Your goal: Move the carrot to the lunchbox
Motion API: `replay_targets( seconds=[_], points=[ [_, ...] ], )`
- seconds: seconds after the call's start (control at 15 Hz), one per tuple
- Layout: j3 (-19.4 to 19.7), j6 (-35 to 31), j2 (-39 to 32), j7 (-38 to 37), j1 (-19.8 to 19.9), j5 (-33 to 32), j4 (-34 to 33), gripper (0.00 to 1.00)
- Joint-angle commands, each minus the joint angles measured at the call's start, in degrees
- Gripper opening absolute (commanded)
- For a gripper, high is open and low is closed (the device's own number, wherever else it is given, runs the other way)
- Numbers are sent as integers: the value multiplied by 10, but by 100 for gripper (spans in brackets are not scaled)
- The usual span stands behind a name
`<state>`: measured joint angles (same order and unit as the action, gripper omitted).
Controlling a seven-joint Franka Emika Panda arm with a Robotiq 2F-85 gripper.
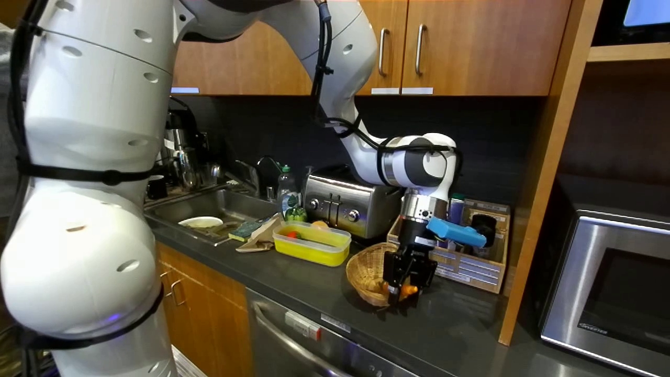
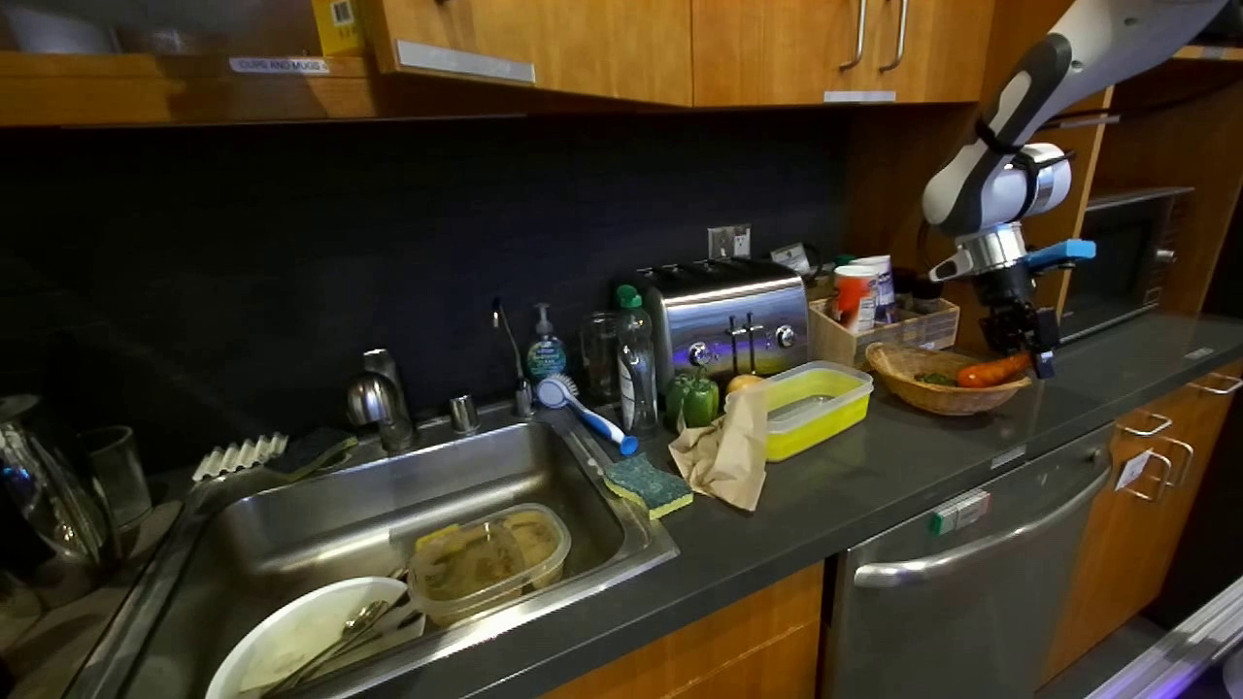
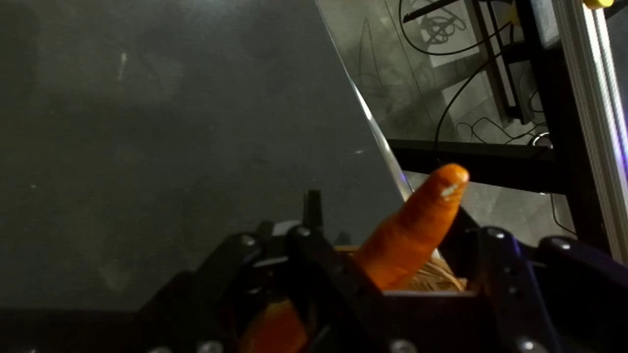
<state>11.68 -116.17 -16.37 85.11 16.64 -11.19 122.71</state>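
The orange carrot (image 1: 409, 290) lies in the woven basket (image 1: 368, 269), its end sticking out over the rim. In an exterior view the carrot (image 2: 992, 372) rests in the basket (image 2: 947, 398) beside something green. My gripper (image 1: 405, 298) points down over the basket's edge, open, fingers on either side of the carrot. In the wrist view the carrot (image 3: 412, 228) runs diagonally between the spread fingers of the gripper (image 3: 387, 215); part is hidden behind a finger. The yellow-green lunchbox (image 1: 313, 255) stands beside the basket and also shows here (image 2: 819, 427); it is out of the wrist view.
A toaster (image 2: 733, 320) stands behind the lunchbox. A wooden crate (image 1: 466, 269) with jars stands behind the gripper. A paper bag (image 2: 726, 451), green pepper (image 2: 692, 400) and sponge (image 2: 649, 485) lie between lunchbox and sink (image 2: 388, 485). A microwave (image 1: 612, 293) is at the right.
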Motion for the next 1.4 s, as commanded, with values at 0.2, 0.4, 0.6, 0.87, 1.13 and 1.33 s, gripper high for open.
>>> replay_targets(
  seconds=[0.2, 0.4, 0.6, 0.87, 1.13, 1.33],
  points=[
    [-4, 4, -8, 1, 6, 8, -16, 6],
    [-4, 7, -5, -2, 5, 6, -17, 6],
    [-4, 11, -3, -6, 4, 6, -20, 6],
    [-4, 19, 7, -20, -1, 2, -23, 6],
    [-6, 28, 33, -50, -11, -11, -14, 6],
    [-10, 33, 63, -75, -25, -25, -4, 6]
  ],
)
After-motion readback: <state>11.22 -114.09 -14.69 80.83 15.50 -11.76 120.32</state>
